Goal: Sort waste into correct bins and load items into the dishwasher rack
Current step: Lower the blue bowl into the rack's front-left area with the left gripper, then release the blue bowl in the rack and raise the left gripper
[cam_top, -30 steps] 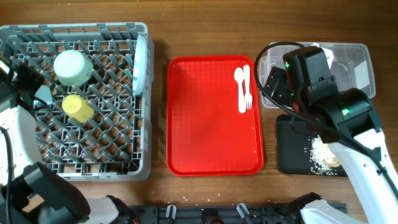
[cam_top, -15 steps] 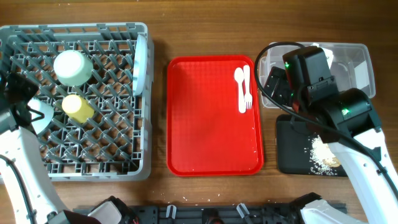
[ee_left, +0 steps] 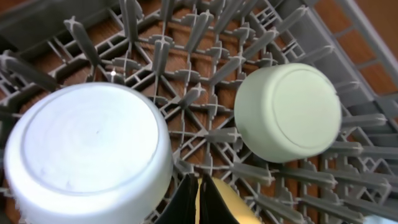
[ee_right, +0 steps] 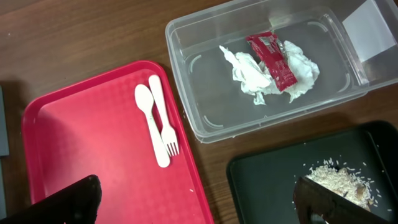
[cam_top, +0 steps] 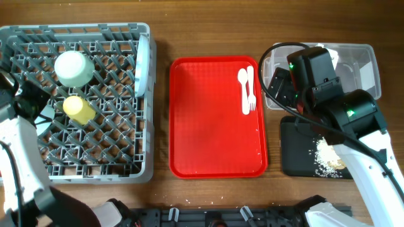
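— Two arms: how posed?
— Left pincer [ee_left: 196,202], tips pressed together, sits low over the rack [cam_top: 76,28] beside an upturned bowl [ee_left: 87,155]. Right pincer [ee_right: 196,199] hangs spread wide over the tub's [ee_right: 211,112] end.
— Room?
— Spoon [ee_right: 152,127] and fork [ee_right: 163,115] lie along the red tray's [ee_right: 93,143] rim nearest the tub.

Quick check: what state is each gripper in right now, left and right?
Left gripper: closed, fingers together above the dishwasher rack, holding nothing.
Right gripper: open, empty.
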You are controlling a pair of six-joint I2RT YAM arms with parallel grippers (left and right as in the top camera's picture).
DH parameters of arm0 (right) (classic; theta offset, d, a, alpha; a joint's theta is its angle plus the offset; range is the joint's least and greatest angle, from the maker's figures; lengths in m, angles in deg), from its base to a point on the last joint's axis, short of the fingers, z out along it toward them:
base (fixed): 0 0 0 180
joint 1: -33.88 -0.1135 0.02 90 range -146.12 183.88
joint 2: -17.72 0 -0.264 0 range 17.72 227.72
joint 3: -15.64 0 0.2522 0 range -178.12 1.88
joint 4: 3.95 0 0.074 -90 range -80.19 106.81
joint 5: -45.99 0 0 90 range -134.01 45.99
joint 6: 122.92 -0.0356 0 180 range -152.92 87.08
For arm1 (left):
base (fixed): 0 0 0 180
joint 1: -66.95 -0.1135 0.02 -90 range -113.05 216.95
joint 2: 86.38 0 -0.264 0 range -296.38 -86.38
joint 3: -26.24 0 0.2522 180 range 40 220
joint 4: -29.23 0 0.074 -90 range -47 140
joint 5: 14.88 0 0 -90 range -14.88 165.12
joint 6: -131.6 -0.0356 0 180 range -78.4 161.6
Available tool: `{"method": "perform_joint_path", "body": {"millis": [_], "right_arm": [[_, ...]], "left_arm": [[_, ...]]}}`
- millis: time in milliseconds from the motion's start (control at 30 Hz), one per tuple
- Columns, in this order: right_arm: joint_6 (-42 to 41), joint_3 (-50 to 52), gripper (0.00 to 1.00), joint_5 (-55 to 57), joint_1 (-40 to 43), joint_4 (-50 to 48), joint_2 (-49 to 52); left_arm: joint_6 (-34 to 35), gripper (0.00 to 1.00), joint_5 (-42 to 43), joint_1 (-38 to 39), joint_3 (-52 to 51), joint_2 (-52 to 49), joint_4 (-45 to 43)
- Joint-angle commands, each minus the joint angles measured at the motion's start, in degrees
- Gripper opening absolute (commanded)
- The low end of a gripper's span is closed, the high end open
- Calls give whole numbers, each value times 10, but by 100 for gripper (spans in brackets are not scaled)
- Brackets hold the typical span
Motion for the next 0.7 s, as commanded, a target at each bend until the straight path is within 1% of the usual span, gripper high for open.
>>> {"method": "perform_joint_path", "body": {"millis": [0,67,167,233,433,567,633,667], "right_arm": [[7,-4,100,13,1,-1,4],[7,-4,100,13,1,-1,4],[7,-4,100,13,1,-1,4],[7,-4,100,13,1,-1,4],[7,-4,100,13,1,-1,4],[7,-4,100,13,1,-1,4],[7,-4,100,13,1,-1,4],[7,-4,100,13,1,-1,4]], "left_arm": [[5,4,-42,0,0,-21,-37],[4,4,-73,0,0,-21,-63],[3,4,-126,0,0,-37,-57],[2,4,-141,0,0,-50,-54],[1,4,-143,-13,-1,-75,-50],[1,4,-140,-41,-1,-75,-27],[1,4,-120,-46,-2,-75,-24],[1,4,-92,-45,-2,-75,-15]]}}
